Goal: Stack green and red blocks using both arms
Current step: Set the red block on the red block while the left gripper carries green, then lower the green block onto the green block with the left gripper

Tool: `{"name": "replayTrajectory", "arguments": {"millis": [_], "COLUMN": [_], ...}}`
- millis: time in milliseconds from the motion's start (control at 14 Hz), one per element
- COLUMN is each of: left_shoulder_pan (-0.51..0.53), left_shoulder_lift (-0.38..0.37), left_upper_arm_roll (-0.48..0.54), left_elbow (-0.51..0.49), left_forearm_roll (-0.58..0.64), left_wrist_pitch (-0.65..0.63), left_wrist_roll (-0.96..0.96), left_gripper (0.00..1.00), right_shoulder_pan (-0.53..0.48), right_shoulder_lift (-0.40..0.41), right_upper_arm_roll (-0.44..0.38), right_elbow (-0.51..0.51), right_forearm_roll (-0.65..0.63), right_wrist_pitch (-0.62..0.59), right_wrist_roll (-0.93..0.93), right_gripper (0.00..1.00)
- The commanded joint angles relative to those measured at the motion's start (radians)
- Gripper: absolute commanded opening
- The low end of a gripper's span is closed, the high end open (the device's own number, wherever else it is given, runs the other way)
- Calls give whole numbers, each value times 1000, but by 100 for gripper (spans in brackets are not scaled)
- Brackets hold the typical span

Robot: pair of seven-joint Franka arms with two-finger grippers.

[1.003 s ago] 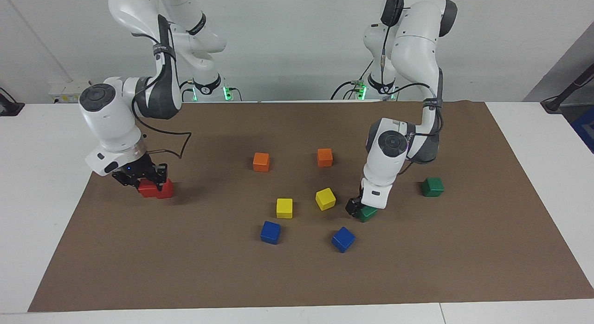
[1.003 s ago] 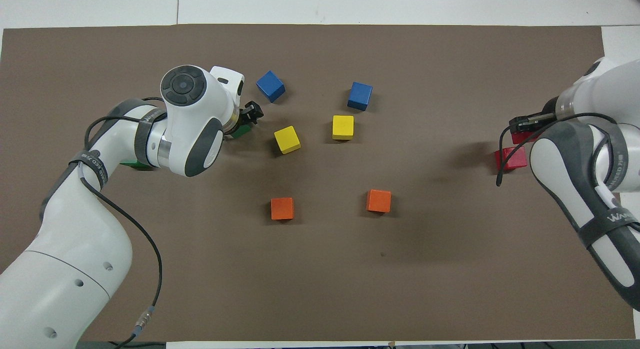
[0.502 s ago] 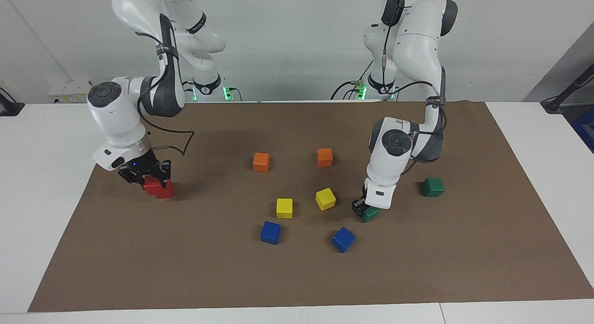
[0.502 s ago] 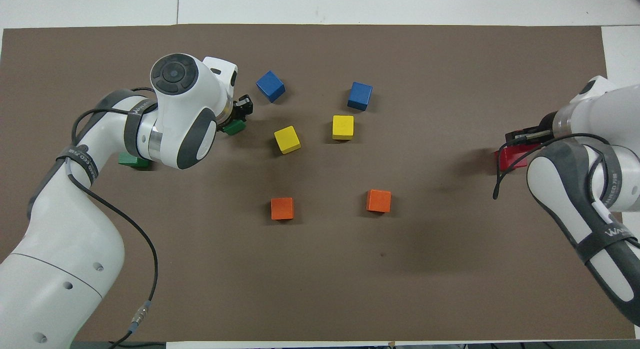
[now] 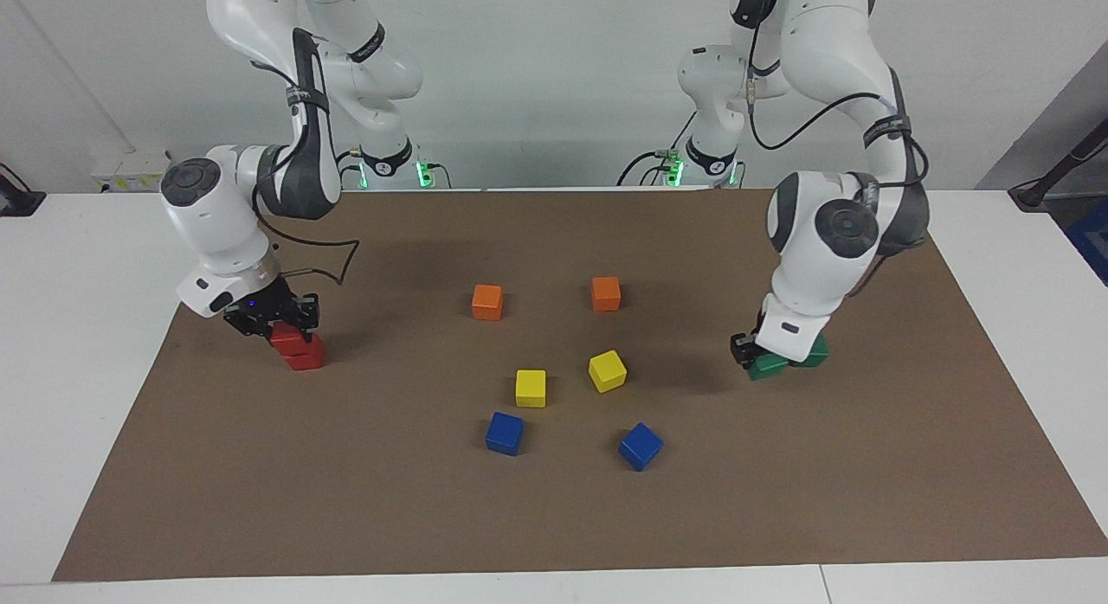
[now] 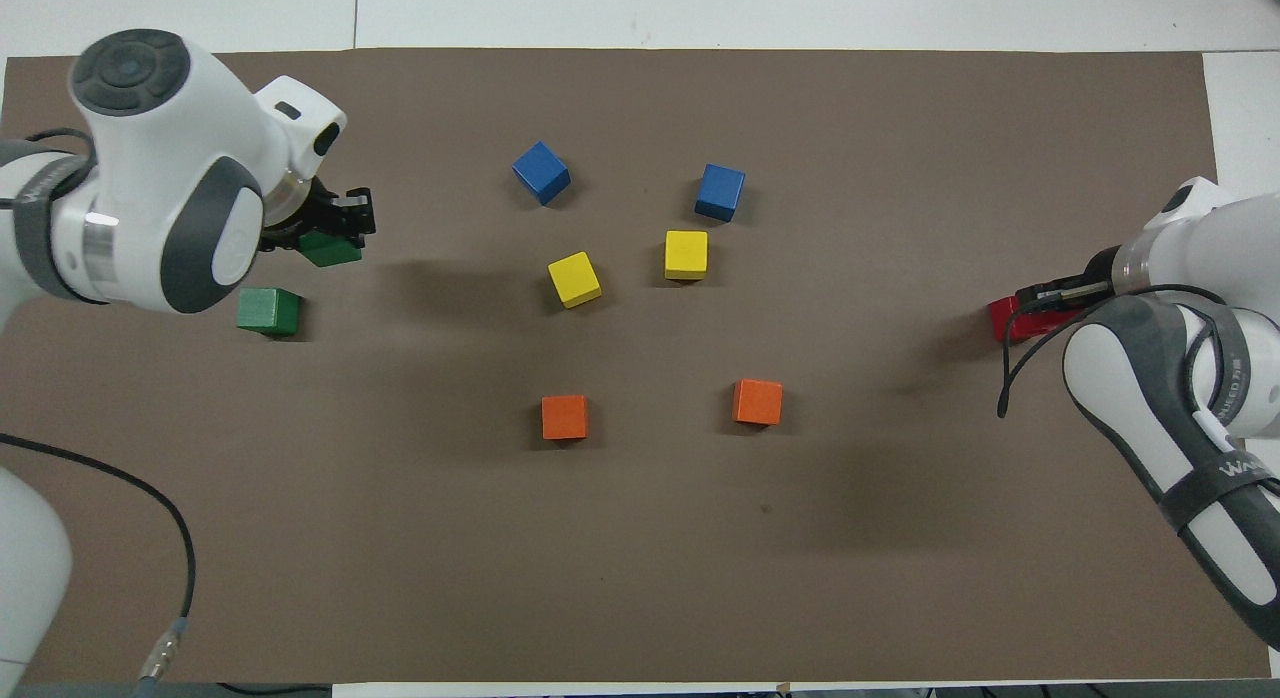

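Gripping one green block (image 5: 767, 366) between closed fingers, the left pincer (image 5: 751, 355) is seen at the left arm's end of the desk; the held block is carried just beside the second green block (image 5: 812, 351), which lies on the brown mat (image 5: 554, 517); whether the two green blocks touch cannot be told, though in the overhead view they appear apart, the held one (image 6: 328, 248) under the pincer (image 6: 335, 223) and the resting one (image 6: 269, 311) nearer to the robots. At the right arm's end of the desk the right pincer (image 5: 275, 325) is closed on the upper red block (image 5: 289, 337); this block is set on top of the lower red block (image 5: 305, 357), so that a red stack of two is formed on the mat; in the overhead view the stack (image 6: 1020, 319) is partly covered by the right pincer (image 6: 1045, 296). Toward the middle of the mat, two orange cubes (image 5: 487, 301) (image 5: 606, 293) are placed nearest to the robots; two yellow cubes (image 5: 531, 388) (image 5: 607, 370) are found farther out; two blue cubes (image 5: 505, 433) (image 5: 640, 446) are found farthest out; none of these is touched by either pincer.
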Motion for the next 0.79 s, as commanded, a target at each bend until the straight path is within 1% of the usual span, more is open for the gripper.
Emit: {"name": "replayTrajectory", "arguments": {"millis": [0,143,215,358,430,502,573,717], "left_shoulder_pan": [48,105,133,157,166,191,208,225], "left_shoulder_lift": [-35,-49,-55,-61,-75,-90,-115,-150], "left_upper_arm_roll": [-7,-7,-8,-10,-10,-8,-8,-8], "left_elbow": [-55,-83,-92,-100,-124,-152,-196,-267], "left_forearm_roll": [13,10,5,-4,-31,-83,-116,-124], "left_wrist_pitch": [-14,-8,-4,-2,4,24,60,125], "left_wrist_roll": [172,307,340,346,357,374,379,382], "left_gripper": [0,0,0,0,0,0,0,0], "right_shoulder_pan": [-20,-20,-19,-17,-17,-17,-16,-17], "right_shoulder_lift": [-33,-31,-28,-20,-17,-14,-13,-5], "right_upper_arm_roll": [12,12,12,12,12,12,12,12], "right_elbow": [-34,-37,-37,-37,-37,-37,-37,-37], "right_forearm_roll": [22,22,22,24,24,24,24,24], "right_wrist_pitch": [6,6,7,14,18,20,20,24], "right_wrist_roll": [-38,-33,-30,-29,-27,-27,-26,-27], "right_gripper": [0,0,0,0,0,0,0,0]}}
